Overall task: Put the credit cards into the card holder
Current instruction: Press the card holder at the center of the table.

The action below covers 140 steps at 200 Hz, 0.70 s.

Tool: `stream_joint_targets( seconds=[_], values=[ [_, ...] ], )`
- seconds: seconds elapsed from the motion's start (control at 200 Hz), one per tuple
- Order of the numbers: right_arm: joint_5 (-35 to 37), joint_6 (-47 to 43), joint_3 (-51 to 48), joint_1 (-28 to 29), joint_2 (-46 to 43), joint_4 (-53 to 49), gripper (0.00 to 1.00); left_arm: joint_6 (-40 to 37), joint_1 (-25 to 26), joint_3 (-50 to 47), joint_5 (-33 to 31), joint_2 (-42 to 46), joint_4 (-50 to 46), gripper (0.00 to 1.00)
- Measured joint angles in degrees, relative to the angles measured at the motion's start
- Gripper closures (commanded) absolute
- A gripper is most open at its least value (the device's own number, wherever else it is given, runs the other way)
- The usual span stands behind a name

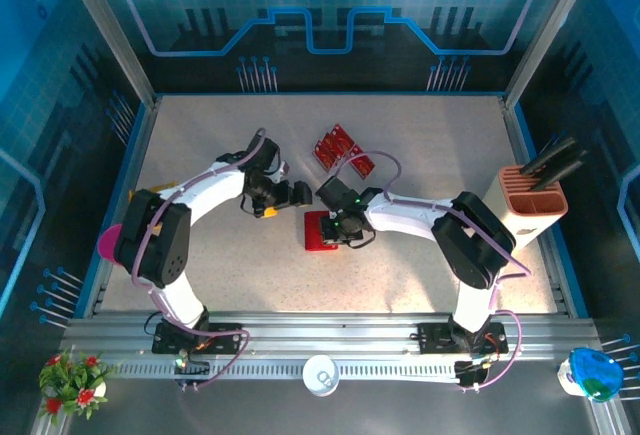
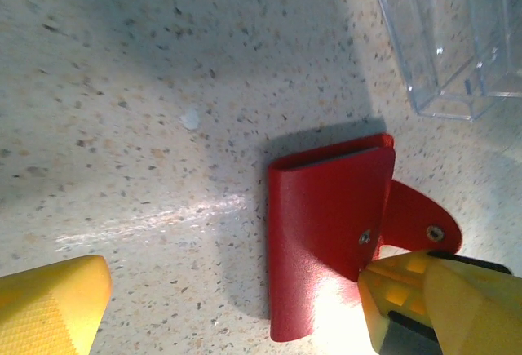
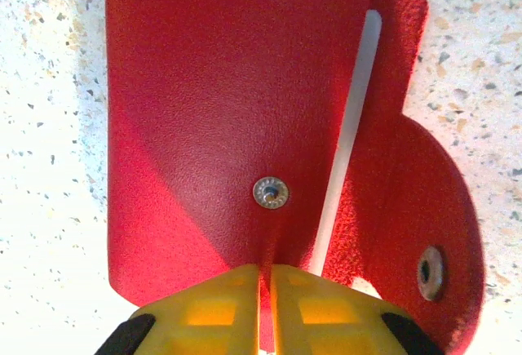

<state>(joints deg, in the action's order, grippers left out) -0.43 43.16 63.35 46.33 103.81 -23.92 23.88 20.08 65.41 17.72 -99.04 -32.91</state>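
Note:
The red card holder (image 1: 318, 232) lies on the table, its cover (image 3: 228, 118) down and its rounded snap tab (image 3: 408, 208) spread out to the side. My right gripper (image 3: 265, 306) is shut on the near edge of the cover, just below the metal snap; it sits over the holder (image 1: 347, 223). My left gripper (image 1: 280, 197) hovers left of the holder and is open. Its wide-apart yellow fingers (image 2: 49, 306) frame the holder (image 2: 326, 232). The credit cards (image 1: 340, 150), red and flat, stand in rows in the clear plastic box farther back on the table.
A clear plastic box (image 2: 457, 37) stands just beyond the holder. A salmon-pink compartment box (image 1: 533, 200) with black items stands at the right edge. A pink object (image 1: 110, 241) sits by the left arm. Blue-edged walls ring the table.

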Motion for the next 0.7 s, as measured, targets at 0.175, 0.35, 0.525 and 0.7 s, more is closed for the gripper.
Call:
stream_joint_targets(
  seconds=[0.175,0.35,0.525,0.7],
  values=[
    [0.0,0.9,-0.5,0.0,-0.2,0.6,0.88,-1.1,2.4,-0.6,-1.9,-1.3,-0.1,0.01],
    [0.0,1.0,-0.7,0.0,-0.3,1.0,0.88,-2.5,3.2,-1.7,-4.0,-2.2,-0.5,0.01],
    [0.0,1.2,-0.8,0.0,-0.4,1.1,0.88,-3.3,3.5,-2.3,-4.9,-3.3,-0.7,0.01],
    [0.0,1.6,-1.3,0.0,-0.7,1.7,0.89,-3.5,3.8,-2.3,-5.5,-3.7,-0.7,0.01]
  ],
)
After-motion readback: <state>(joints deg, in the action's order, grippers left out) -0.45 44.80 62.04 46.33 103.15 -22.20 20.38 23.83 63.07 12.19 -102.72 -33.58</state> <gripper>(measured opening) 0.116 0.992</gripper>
